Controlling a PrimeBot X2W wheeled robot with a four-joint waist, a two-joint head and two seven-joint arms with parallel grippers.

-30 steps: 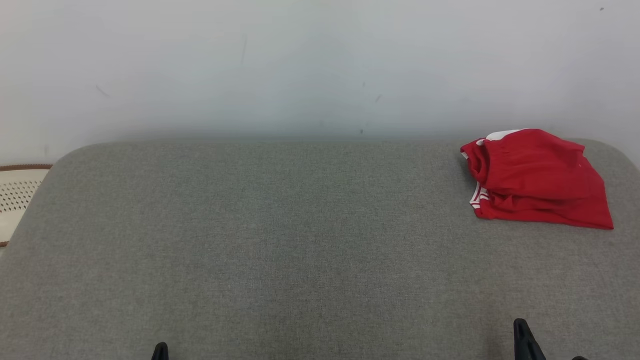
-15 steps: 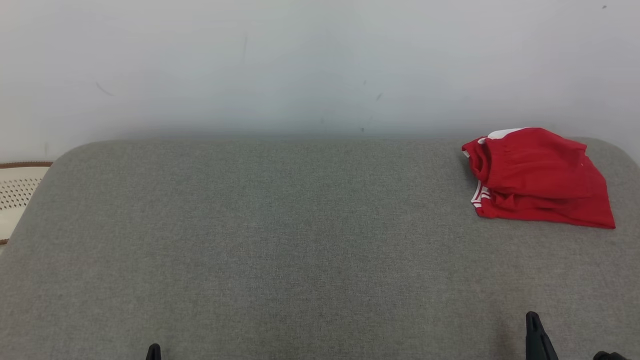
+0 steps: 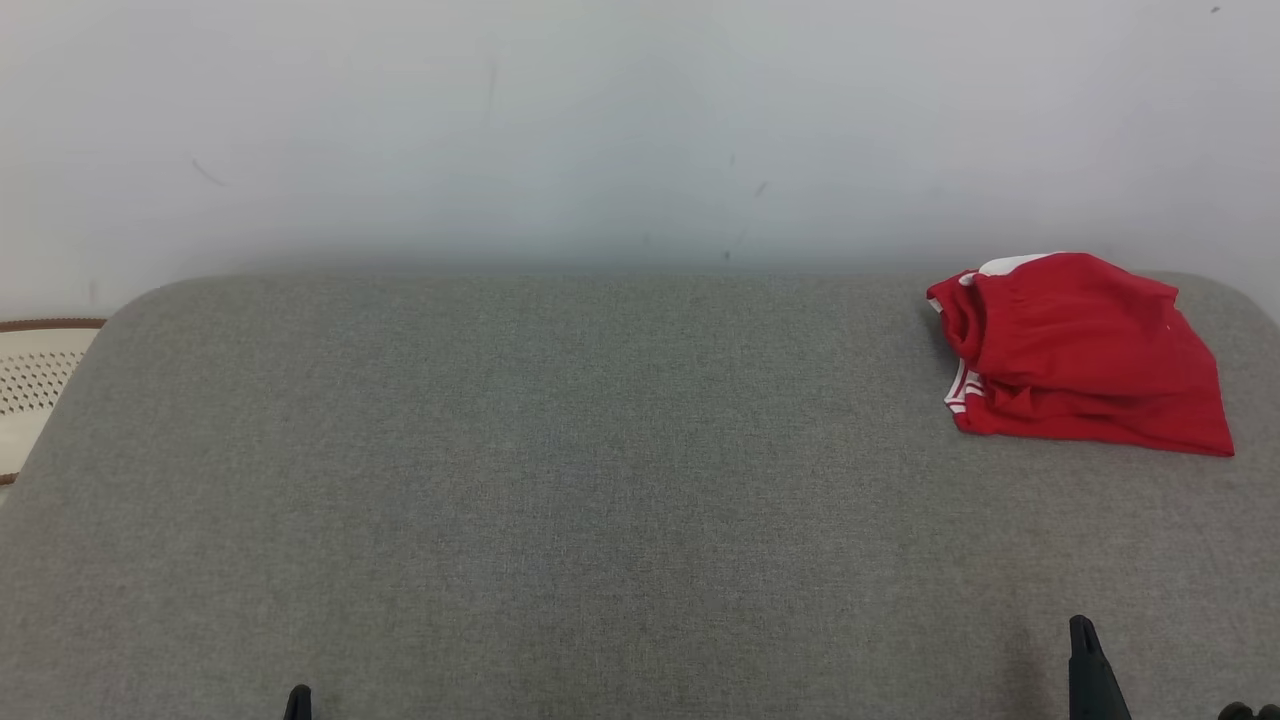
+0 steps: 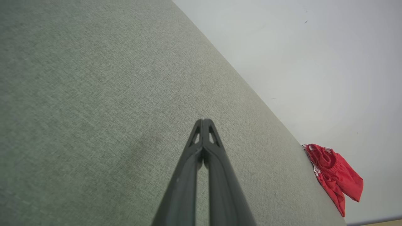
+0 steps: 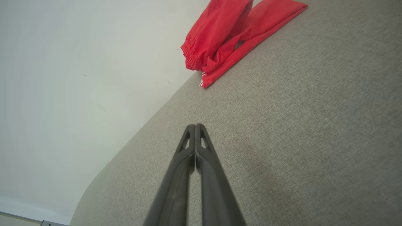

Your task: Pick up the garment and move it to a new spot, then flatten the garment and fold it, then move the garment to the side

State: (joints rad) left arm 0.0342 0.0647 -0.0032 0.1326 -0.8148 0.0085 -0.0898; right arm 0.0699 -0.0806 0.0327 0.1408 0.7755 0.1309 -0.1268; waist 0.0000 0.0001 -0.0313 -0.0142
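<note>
garment: thin soft cloth | surface: coarse woven fabric | wall: matt, smooth

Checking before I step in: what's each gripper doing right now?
Left gripper: closed, holding nothing.
Right gripper: closed, holding nothing, clear of the red garment.

We see bright, even, diffuse light throughout. A soft shadow band lies where the grey fabric cushion meets the white wall. Faint smudges of shadow fall on the weave beside the left gripper and the right gripper. Close to the lens their fingers turn soft, while the weave is crisp.
</note>
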